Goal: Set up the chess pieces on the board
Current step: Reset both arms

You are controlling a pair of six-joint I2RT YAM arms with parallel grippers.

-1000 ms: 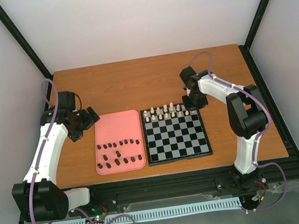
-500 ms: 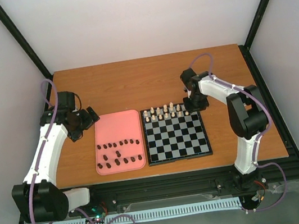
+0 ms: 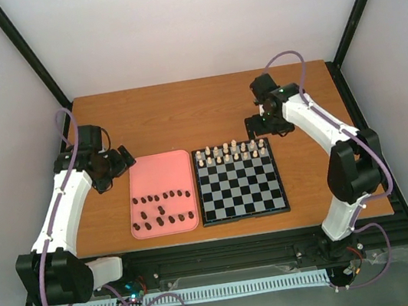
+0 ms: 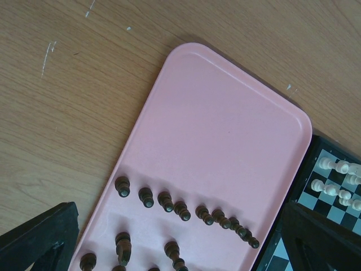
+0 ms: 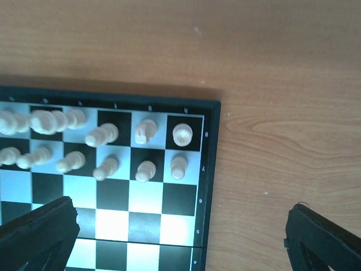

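A: Top view. What do we see on the table [image 3: 197, 111]?

B: We see the board [image 3: 242, 193] lying flat near the front edge, a little right of centre. A pink tray [image 3: 159, 172] sits just beside it on the left. The cream pieces [image 3: 226, 149] stand in two rows along the board's far edge. The dark pieces [image 3: 162, 209] sit in two loose rows in the near half of the tray.

A: And the right gripper [image 3: 268, 126]?

B: We find it just beyond the board's far right corner, over the wood of the table. In its wrist view the fingers [image 5: 36, 237] sit at the two lower corners, spread wide, with nothing between them. Below them we read the board's corner square, with one cream piece [image 5: 182, 134] on it, and both rows running off to the left.

A: The left gripper [image 3: 123, 164]?

B: We place it by the tray's far left corner. Its fingers [image 4: 39, 237] likewise stand apart and hold nothing. Its wrist view looks down on the tray, with dark pieces along the bottom and a corner of the board at the right edge
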